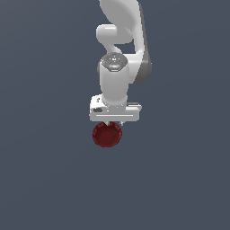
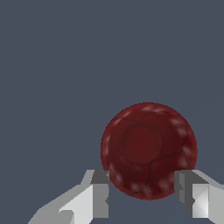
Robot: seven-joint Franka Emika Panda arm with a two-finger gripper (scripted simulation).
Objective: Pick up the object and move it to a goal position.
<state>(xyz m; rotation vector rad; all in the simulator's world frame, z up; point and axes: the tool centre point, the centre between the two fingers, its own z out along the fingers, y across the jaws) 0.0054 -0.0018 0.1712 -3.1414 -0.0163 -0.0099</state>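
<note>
We see the smooth white jointed robot arm (image 1: pixel 117 67) reaching down, wrist vertical, over the flat slate-grey desk (image 1: pixel 45 179). Its pale grey two-fingered end effector (image 2: pixel 143 197) is spread wide, released, one finger (image 2: pixel 99 199) at each side of the small glossy dark red round shallow bowl (image 2: pixel 148 148), which lies on the desk directly beneath it, rim mottled with pale highlights

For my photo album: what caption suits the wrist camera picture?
Open gripper poised over a glossy dark red bowl, fingers either side of its rim.
</note>
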